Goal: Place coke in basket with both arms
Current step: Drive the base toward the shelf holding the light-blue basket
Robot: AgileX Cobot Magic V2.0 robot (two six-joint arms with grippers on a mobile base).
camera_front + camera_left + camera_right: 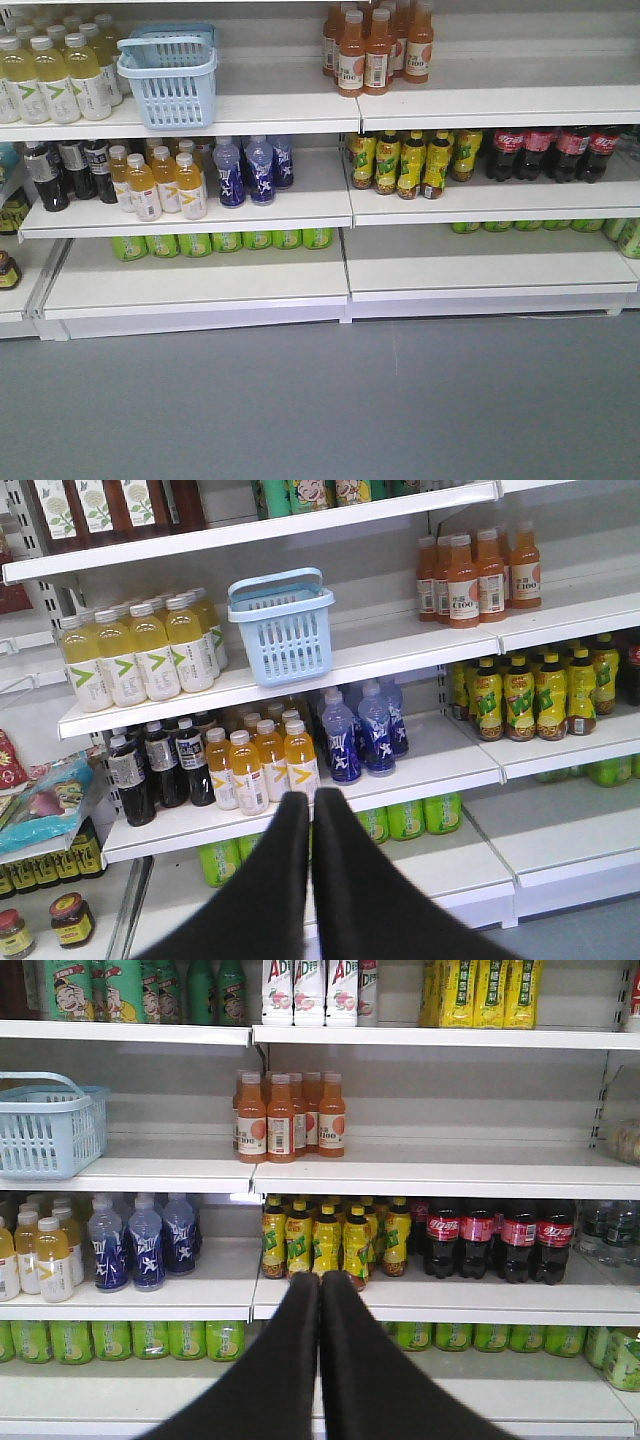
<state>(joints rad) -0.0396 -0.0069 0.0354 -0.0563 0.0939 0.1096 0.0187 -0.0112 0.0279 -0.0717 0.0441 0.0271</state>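
Observation:
The light-blue basket stands on the upper shelf at the left, beside pale yellow bottles; it also shows in the left wrist view and the right wrist view. The slim all-red coke bottle is not in view. My left gripper is shut and empty, well in front of the shelves, pointing at the orange-yellow bottles below the basket. My right gripper is shut and empty, pointing at the yellow-green bottles on the middle shelf. Neither arm shows in the front view.
Dark cola bottles with red labels stand on the middle shelf at the right, also in the right wrist view. Orange juice bottles, blue bottles and green bottles fill other shelves. Grey floor lies in front.

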